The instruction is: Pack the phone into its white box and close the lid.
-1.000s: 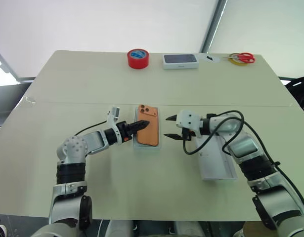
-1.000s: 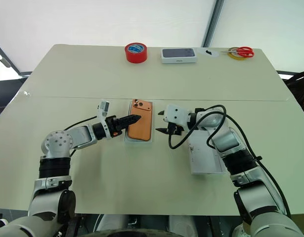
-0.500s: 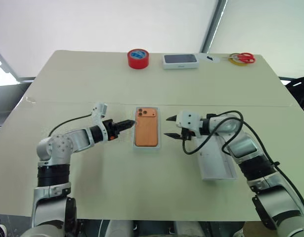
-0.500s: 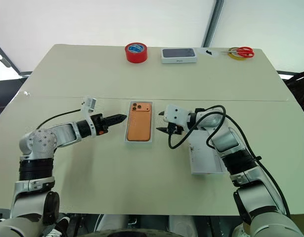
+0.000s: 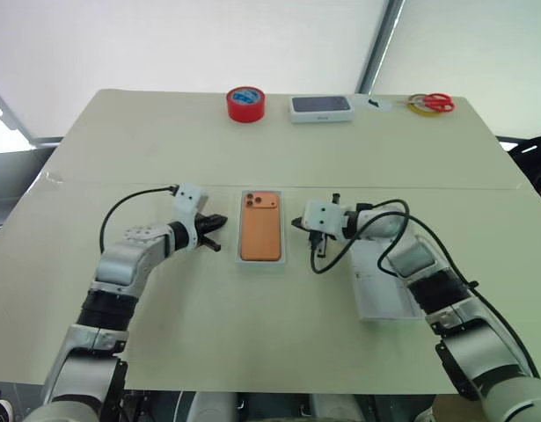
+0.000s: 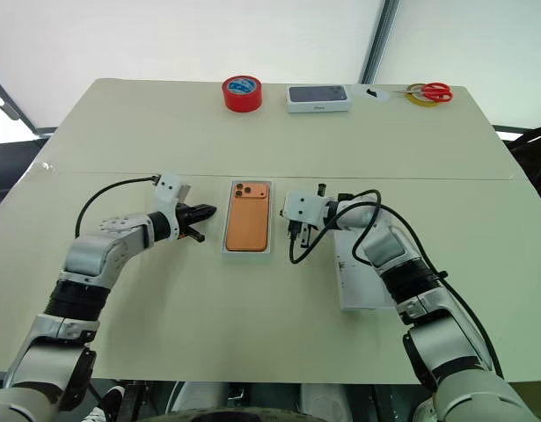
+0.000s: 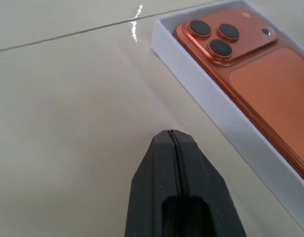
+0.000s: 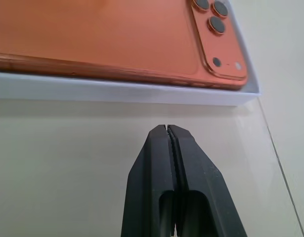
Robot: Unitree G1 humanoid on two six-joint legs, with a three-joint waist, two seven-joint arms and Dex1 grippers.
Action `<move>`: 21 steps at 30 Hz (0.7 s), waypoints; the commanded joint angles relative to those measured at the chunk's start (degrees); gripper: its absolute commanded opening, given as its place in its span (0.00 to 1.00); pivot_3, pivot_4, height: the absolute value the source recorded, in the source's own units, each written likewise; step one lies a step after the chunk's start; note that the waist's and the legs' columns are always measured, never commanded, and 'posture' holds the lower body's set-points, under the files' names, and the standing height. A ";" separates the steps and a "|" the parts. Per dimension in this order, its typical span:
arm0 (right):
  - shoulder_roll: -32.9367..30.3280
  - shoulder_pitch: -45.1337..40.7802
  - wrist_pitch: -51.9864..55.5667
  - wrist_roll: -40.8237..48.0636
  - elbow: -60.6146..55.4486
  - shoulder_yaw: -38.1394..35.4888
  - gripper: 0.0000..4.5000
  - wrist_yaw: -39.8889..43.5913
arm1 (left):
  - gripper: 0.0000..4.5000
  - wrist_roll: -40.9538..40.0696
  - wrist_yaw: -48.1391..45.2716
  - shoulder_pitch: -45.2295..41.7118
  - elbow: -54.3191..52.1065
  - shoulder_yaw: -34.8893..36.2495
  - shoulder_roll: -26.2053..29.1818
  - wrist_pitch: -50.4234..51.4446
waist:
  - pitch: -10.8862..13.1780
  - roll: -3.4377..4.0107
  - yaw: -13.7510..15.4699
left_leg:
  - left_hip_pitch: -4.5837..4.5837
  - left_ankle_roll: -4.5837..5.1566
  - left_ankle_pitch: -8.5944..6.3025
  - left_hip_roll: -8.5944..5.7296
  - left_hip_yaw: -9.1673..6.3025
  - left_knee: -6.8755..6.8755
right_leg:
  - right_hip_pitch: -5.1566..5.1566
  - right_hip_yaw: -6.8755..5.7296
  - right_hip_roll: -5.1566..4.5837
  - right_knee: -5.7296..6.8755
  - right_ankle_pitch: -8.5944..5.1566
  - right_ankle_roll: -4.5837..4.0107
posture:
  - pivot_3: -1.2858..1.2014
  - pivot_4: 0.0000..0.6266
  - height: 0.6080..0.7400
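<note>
The flat orange smartphone [image 5: 261,225], rounded at the corners and with its cluster of dark camera lenses facing up at the far end, is lying inside the shallow white cardboard box [image 5: 261,258], which I am taking as my landmark; the box is sitting on the pale beige table [image 5: 252,149] with the phone filling it almost wall to wall. I am holding my left gripper [image 5: 216,221] just to the left of the box, its two black fingers [image 7: 177,187] pressed together on nothing, tips pointing toward the box's left wall and standing apart from it. I am holding my right gripper [image 5: 313,240] just to the right of the box, fingers [image 8: 175,182] likewise pinched together with nothing between them, tips facing the box's right wall across a bare strip of table. The shallow white rectangular lid [image 5: 386,290] is lying further right of the box, beyond my right gripper and partly under my right forearm, its pale inside facing up, so the box is standing uncovered. Well beyond the box, along the far edge of the table, a red roll of tape [image 5: 245,104], a small dark-topped white box [image 5: 321,108] and red-handled scissors [image 5: 434,103] on a yellowish ring are sitting in a row.
</note>
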 commanded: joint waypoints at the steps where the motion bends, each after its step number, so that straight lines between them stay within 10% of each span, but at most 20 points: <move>1: 0.35 0.30 -1.84 -0.68 -0.80 0.30 0.01 -0.25 | 0.00 1.93 -3.35 -0.11 1.71 -3.18 -2.61 -2.62 | 0.00 0.00 0.07 | 0.00 0.01 0.00 0.00 0.00 0.00 | 0.00 0.00 0.00 0.00 0.00 0.00 | 0.52 0.24 0.92; 21: -15.60 18.24 12.95 7.48 -29.22 -6.93 0.01 14.13 | 0.00 -1.49 -19.77 0.92 -6.49 -10.64 -10.68 5.69 | -0.02 0.02 1.31 | 0.05 0.31 -0.18 -0.05 -0.04 0.21 | 0.23 -0.01 -0.10 -0.09 0.00 0.00 | 0.52 0.24 0.92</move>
